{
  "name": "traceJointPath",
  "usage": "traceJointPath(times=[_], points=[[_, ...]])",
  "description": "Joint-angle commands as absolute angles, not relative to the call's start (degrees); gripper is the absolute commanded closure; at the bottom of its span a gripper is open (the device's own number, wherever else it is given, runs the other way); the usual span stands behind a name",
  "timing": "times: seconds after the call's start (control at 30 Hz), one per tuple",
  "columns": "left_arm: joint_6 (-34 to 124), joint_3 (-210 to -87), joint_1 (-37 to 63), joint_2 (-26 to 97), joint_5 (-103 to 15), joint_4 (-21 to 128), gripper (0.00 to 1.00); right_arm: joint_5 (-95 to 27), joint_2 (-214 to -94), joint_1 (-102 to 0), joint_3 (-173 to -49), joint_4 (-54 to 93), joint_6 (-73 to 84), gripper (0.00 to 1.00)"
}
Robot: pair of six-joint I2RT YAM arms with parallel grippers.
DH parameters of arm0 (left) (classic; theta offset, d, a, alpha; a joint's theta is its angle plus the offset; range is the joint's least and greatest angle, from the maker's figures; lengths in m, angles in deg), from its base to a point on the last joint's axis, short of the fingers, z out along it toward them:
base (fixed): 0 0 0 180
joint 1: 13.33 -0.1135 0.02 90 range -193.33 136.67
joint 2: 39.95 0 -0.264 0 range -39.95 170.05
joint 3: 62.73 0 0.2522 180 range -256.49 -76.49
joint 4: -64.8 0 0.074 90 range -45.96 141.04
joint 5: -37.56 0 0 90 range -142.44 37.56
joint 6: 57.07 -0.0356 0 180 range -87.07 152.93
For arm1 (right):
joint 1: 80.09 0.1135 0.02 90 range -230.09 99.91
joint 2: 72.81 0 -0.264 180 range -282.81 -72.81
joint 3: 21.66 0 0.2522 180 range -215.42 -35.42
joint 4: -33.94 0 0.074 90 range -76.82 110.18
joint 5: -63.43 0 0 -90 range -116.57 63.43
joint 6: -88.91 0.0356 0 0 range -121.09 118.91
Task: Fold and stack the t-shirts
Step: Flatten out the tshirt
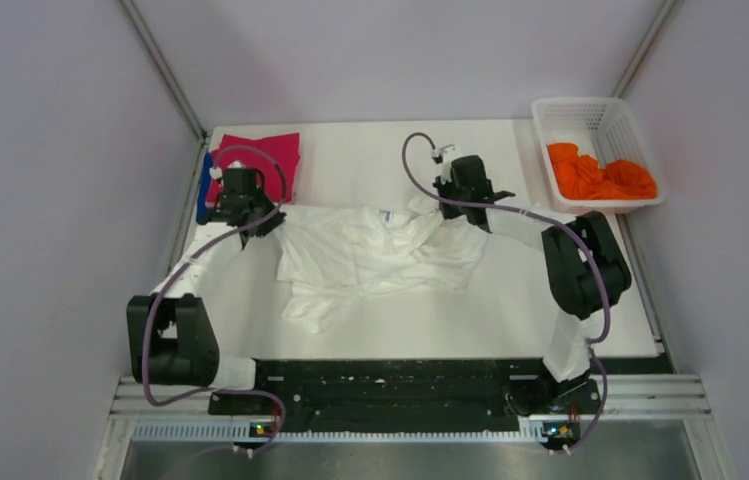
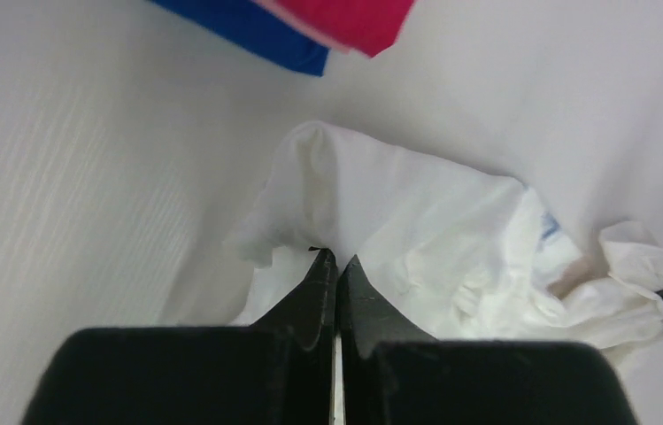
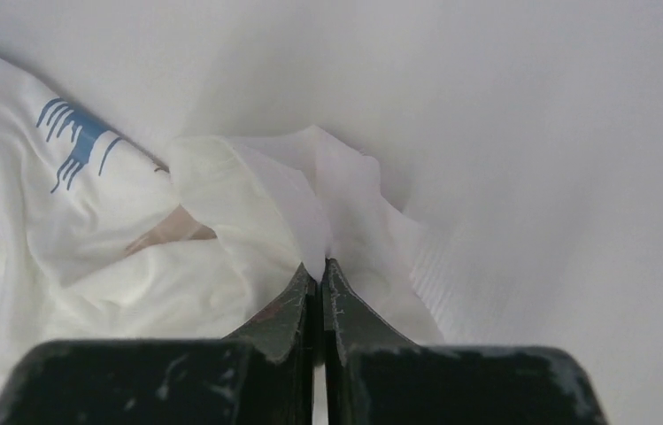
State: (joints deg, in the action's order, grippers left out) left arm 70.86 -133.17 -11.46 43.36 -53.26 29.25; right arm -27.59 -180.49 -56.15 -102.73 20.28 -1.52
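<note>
We see left gripper (image 2: 336,263) and right gripper (image 3: 317,267) both pinching edges of the white t-shirt (image 1: 370,260) crumpled at frame centre, probably to pull it flat for folding; magenta t-shirt (image 1: 268,152) lies folded upper left.

Centre: crumpled white t-shirt (image 1: 370,260); far left: magenta t-shirt (image 1: 270,155) over blue t-shirt (image 1: 204,197); far right: orange t-shirt (image 1: 600,178) in basket (image 1: 582,102).
</note>
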Motion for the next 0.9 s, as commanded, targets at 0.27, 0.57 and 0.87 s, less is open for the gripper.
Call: traceJointPath(times=[0.27, 0.57, 0.87], points=[[66.2, -143.7, -11.6, 7.1, -53.6, 33.5, 1.00, -35.7, -134.1, -56.0, -103.5, 17.7, 0.9, 1.00], [65.1, -159.3, -11.6, -9.0, -49.7, 32.1, 1.00, -47.9, -116.7, -56.1, -118.4, 9.9, 4.5, 1.00], [68.5, -166.0, -11.7, -8.9, -39.9, 30.9, 1.00, -40.0, -113.1, -56.1, -124.7, 1.4, 3.7, 1.00]])
